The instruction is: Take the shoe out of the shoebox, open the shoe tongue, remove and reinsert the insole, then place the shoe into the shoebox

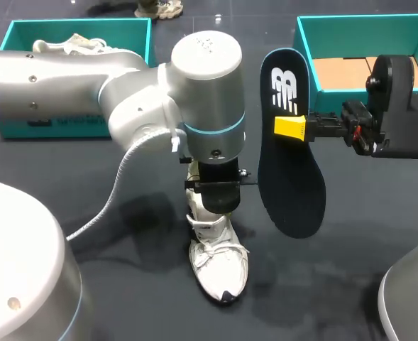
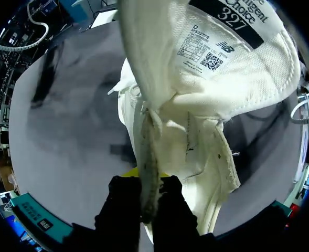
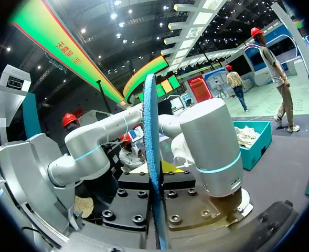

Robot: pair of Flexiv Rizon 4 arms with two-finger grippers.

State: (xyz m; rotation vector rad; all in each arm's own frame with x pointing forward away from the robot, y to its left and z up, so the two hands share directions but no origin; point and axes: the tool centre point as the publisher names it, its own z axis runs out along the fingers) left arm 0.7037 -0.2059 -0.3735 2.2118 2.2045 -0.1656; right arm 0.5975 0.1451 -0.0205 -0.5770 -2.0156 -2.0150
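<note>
A white shoe [image 1: 219, 264] stands on the dark table at the middle, toe toward the front edge. My left gripper [image 2: 148, 177] comes straight down onto it and is shut on the shoe's tongue [image 2: 217, 58], which is pulled up so its labelled underside shows. In the head view the left wrist [image 1: 207, 92] hides those fingers. My right gripper [image 1: 302, 128] holds the dark blue insole [image 1: 290, 160] in the air right of the shoe, its length running from far to near. The right wrist view shows the insole [image 3: 151, 152] edge-on, clamped between the fingers.
A teal shoebox [image 1: 24, 32] at the back left holds another pale shoe [image 1: 70, 45]. A second teal shoebox [image 1: 304, 42] at the back right shows a bare brown floor. My right arm's black wrist [image 1: 400, 106] hangs just in front of that box.
</note>
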